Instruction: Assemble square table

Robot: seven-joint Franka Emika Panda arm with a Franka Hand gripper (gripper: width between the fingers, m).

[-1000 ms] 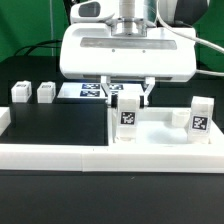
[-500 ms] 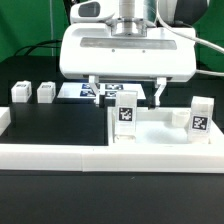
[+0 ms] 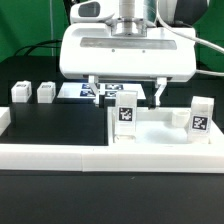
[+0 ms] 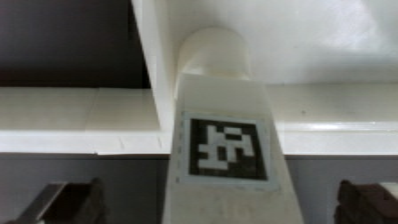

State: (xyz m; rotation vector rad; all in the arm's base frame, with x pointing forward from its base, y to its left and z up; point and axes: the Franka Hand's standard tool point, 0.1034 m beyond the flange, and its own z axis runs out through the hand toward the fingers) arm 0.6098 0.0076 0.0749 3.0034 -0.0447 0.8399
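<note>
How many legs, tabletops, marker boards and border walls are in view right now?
Legs: 4
Tabletop: 1
Marker board: 1
Border wall: 1
Total: 7

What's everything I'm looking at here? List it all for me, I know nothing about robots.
Square tabletop slab: one, white, exterior view's right.
Upright legs: two, white, tagged, at the slab; one between the open fingers, one further to the exterior view's right.
Loose legs: two, white, exterior view's left.
Marker board: one, white, at the back.
Border wall: one, white, along the front.
Table surface: one, black.
End effector: one, white body, open, holding nothing.
</note>
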